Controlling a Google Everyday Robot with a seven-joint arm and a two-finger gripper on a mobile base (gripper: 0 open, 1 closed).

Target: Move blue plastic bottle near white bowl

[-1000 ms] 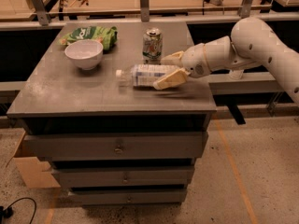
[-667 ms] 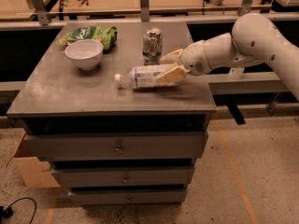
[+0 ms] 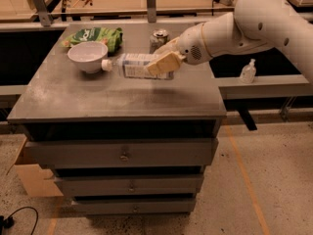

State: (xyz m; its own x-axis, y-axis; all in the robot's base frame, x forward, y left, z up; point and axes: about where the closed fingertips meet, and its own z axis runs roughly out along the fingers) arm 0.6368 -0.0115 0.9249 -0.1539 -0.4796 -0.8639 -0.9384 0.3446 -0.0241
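Observation:
The blue plastic bottle is clear with a white cap and a pale label. It lies sideways, held a little above the grey cabinet top, its cap pointing left and almost touching the white bowl. My gripper is shut on the bottle's right end, with one tan finger across its front. The bowl stands at the back left of the top.
A green-and-white bag lies behind the bowl. A drink can stands just behind my gripper. A small clear pump bottle stands on a lower shelf at the right. A cardboard box is on the floor at the left.
My gripper has carried the bottle to the left and lifted it; its cap now reaches the bowl's rim. The bowl and can have not moved.

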